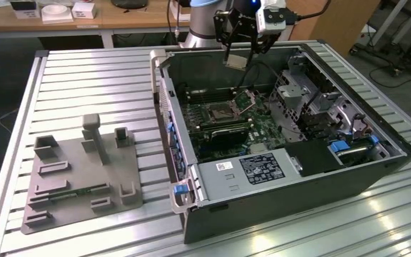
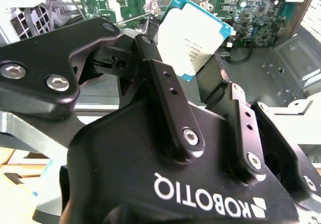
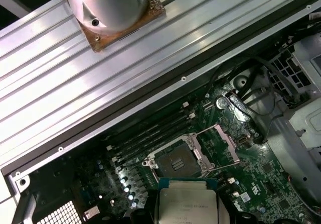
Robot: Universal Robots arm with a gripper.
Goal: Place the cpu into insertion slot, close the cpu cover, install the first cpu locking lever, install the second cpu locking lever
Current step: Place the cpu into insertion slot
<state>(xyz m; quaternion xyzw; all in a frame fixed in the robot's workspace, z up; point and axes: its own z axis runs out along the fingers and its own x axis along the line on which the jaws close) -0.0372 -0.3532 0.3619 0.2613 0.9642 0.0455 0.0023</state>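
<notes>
My gripper (image 1: 237,54) hangs above the open computer case, shut on the cpu (image 1: 236,60), a flat square chip with a silvery top. In the second wrist view the cpu (image 2: 193,35) sits between the black fingers (image 2: 168,91). The first wrist view has the cpu (image 3: 186,202) just short of the insertion slot (image 3: 177,161), a dark square socket on the green board. The cpu cover (image 3: 218,143) stands swung open beside the socket. In the exterior view the insertion slot (image 1: 219,112) lies well below the gripper, with the raised cpu cover (image 1: 248,98) at its right side.
Long black memory slots (image 3: 150,131) run beside the socket. A grey box with a white label (image 1: 252,168) fills the near end of the case (image 1: 277,209). A grey fixture plate (image 1: 84,171) lies on the ribbed table at the exterior view's left. The arm's base (image 3: 108,5) is bolted behind the case.
</notes>
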